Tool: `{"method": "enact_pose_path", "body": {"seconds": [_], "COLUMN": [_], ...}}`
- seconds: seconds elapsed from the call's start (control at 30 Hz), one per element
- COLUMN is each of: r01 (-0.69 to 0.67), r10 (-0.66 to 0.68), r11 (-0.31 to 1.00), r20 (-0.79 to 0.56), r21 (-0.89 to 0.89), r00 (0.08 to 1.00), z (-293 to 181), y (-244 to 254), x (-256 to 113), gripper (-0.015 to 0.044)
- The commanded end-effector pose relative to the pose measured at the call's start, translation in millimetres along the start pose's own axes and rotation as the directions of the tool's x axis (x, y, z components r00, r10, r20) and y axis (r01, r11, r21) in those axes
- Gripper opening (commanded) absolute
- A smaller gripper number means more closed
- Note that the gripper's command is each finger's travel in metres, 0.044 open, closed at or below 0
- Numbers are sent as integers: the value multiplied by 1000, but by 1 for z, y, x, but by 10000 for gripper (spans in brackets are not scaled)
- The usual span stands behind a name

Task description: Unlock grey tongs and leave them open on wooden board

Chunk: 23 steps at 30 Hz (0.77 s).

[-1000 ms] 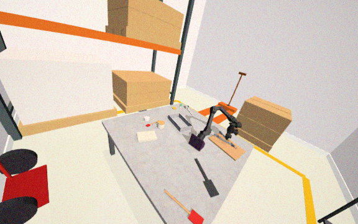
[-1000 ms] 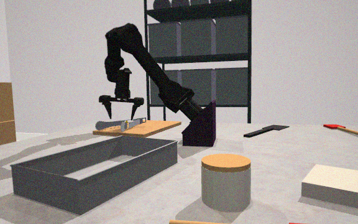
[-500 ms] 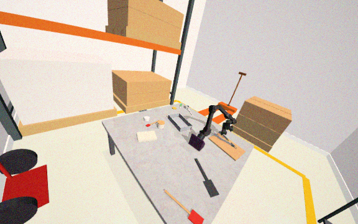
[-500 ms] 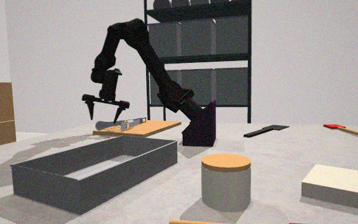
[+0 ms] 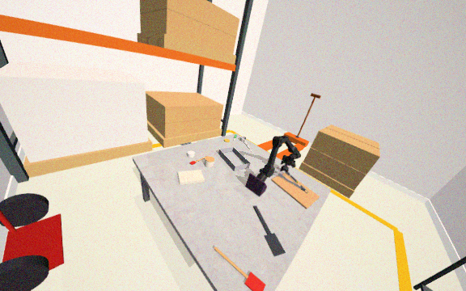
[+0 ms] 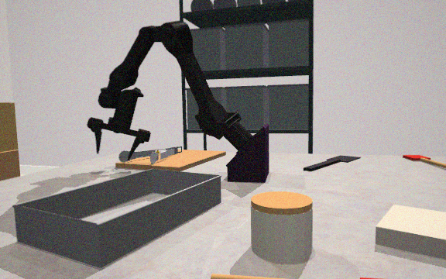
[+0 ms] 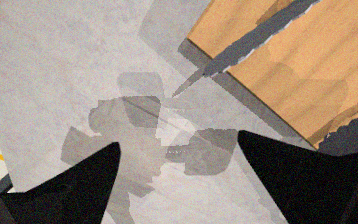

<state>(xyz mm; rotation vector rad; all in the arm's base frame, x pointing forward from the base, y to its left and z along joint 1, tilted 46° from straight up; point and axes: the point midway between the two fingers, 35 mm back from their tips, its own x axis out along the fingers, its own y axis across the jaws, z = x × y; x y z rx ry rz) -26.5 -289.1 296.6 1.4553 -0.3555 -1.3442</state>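
Observation:
The grey tongs point(image 5: 300, 186) point(image 6: 155, 156) point(image 7: 262, 44) lie on the wooden board point(image 5: 301, 199) point(image 6: 204, 156) point(image 7: 280, 100). Their two arms are spread apart, with the ends at the edge of the board. In the wrist view only parts of the arms show; the hinge and lock are out of that view. My gripper point(image 6: 114, 156) point(image 7: 180, 141) is open and empty. It hangs above the table beside the board, off the arm ends, with its fingers pointing down. The roasting tin point(image 5: 228, 160) point(image 6: 161, 218) stands apart from the board, with no tongs across it.
A lidded jar point(image 5: 209, 164) point(image 6: 282, 232) and a cream block point(image 5: 191, 177) point(image 6: 426, 225) stand to one side of the tin. A dark spatula point(image 5: 274, 243) point(image 6: 343, 159) and a red-headed tool point(image 5: 254, 281) point(image 6: 416, 157) lie on the other side of the arm's base point(image 5: 256, 185) point(image 6: 250, 163).

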Motion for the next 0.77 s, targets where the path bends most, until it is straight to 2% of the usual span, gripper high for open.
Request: {"method": "enact_pose_path", "body": {"seconds": [0.0, 0.3, 0.53, 0.73], "r01": [-22, -149, -324, -519], "r10": [10, -15, -122, -228], "r11": [994, 927, 810, 674], "r20": [-109, -430, -681, -816], "r21": [-110, -345, -488, -526], "r00": [994, 903, 722, 531], "z": [-32, -143, -242, -315], "y": [10, 37, 34, 20], "x": [14, 25, 11, -26], "gripper": [440, 440, 440, 440]}}
